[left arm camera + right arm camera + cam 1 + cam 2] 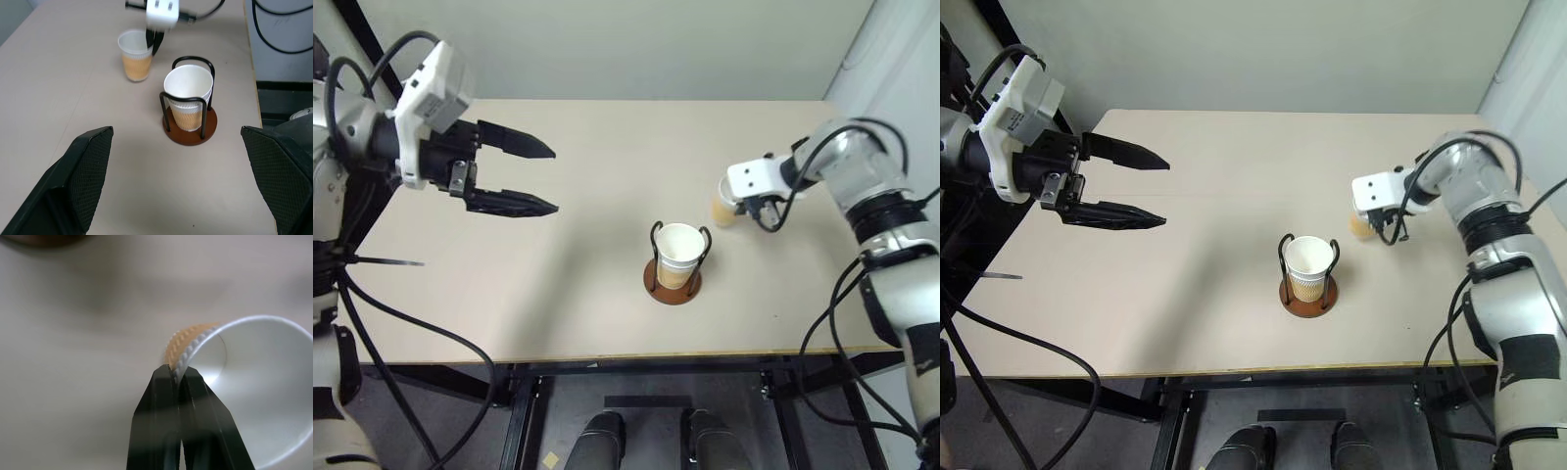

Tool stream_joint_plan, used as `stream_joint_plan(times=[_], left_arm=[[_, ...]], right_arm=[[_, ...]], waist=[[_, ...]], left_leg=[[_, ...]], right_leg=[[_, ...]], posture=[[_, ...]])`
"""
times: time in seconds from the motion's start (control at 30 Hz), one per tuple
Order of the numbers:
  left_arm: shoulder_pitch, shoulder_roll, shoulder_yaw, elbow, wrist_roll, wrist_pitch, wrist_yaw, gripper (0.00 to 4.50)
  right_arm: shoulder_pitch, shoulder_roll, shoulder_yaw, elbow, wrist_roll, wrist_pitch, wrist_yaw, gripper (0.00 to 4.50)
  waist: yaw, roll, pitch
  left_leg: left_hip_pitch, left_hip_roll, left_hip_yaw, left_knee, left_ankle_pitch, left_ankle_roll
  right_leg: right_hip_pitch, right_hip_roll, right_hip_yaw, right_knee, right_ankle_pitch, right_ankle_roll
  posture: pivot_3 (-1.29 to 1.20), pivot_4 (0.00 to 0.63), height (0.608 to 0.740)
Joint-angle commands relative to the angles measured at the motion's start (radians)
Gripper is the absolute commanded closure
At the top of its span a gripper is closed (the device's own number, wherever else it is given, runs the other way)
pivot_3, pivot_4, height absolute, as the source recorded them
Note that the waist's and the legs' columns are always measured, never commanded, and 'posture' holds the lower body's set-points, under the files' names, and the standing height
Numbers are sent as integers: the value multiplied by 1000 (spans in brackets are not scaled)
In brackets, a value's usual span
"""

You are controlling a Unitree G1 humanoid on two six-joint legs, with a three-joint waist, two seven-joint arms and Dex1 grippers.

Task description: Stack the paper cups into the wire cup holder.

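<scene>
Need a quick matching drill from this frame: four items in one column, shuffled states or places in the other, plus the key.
1. left end effector
2. right end effector
3. wire cup holder
4. loose paper cup

A. pinched at its rim
B. open, above the table
C. shut on a cup wall
D. holds stacked cups

Pairs: 1-B, 2-C, 3-D, 4-A

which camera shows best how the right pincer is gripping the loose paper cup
The right wrist view: the right pincer is shut on the loose cup's rim wall. The left wrist view shows it from farther off; the eye views mostly hide that cup behind the pincer.
</scene>
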Motion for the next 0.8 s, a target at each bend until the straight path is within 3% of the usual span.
stream_joint_plan(times=[0.03,0.17,0.4,0.6,0.8], left_arm=[[-5,0,17,-2,11,-20,-8,0],[-12,-26,2,11,22,-40,-15,0],[-43,-81,-26,49,53,-74,-37,0],[-68,-106,-43,87,78,-100,-59,0],[-78,-112,-43,96,88,-106,-72,0]], right_arm=[[-25,-71,-94,-252,86,113,94,4476],[-27,-99,-129,-551,169,294,167,4476],[16,-154,-61,-941,354,537,175,4476],[22,-163,21,-1025,398,546,175,4476],[30,-145,91,-952,350,442,175,4476]], waist=[[-1,0,0],[-5,0,0],[-10,-1,0],[-10,-1,0],[-10,-1,0]], left_leg=[[0,0,0,0,0,0],[1,1,0,0,0,-1],[1,3,0,0,2,-2],[2,3,0,1,7,-1],[4,3,0,1,9,-1]], right_leg=[[0,0,0,0,0,0],[0,1,0,0,-1,-2],[1,3,0,1,-2,-3],[1,4,1,2,-2,-4],[2,4,1,4,-1,-5]], posture=[[0,150,740],[0,150,740],[0,150,740],[0,150,740],[0,150,740]])
